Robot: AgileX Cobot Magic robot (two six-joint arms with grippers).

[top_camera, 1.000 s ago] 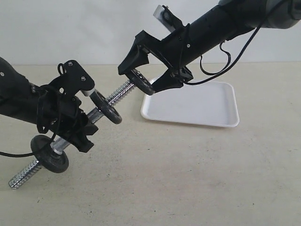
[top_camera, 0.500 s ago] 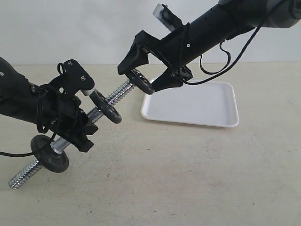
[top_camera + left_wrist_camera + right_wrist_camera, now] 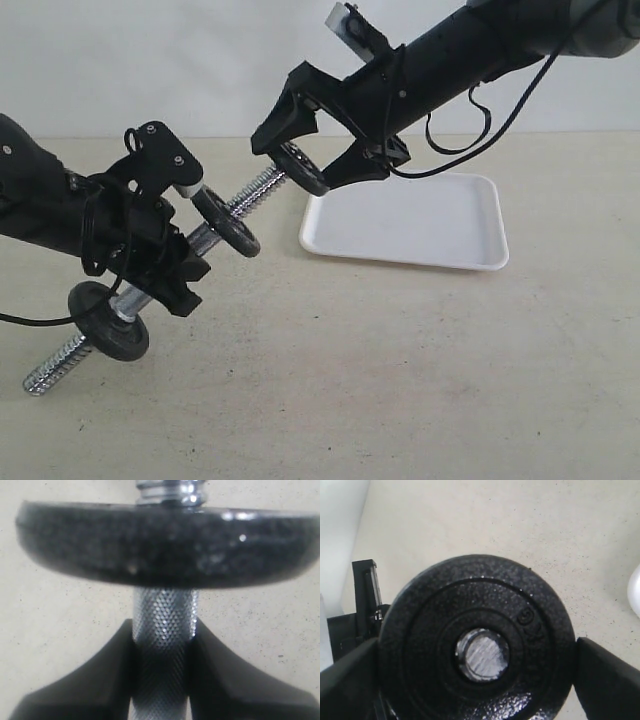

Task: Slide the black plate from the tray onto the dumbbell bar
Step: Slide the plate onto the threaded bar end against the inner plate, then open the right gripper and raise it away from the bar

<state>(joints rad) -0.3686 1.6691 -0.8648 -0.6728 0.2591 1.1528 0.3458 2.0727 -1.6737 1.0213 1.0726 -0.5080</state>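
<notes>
Left arm [image 3: 35,200] wearing matte black shell. Right arm [image 3: 450,60] showing same black, turning grey at far end. Left gripper [image 3: 193,232] and right gripper [image 3: 298,165] showing black, angular, wedge-shaped fingers [image 3: 288,118]. Black cable [image 3: 470,135] looping under right arm. Cable bundle [image 3: 95,240] coiling around left wrist. Small bright screws [image 3: 148,130] dotting gripper housing. Grey bracket [image 3: 343,25] topping right wrist.

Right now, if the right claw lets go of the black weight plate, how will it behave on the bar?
The round black metal weight plate looks cast and dense, probably heavy for its size. The chrome steel dumbbell bar slopes down from it, so it would likely slide inward, though the coarse threads may snag it.
</notes>
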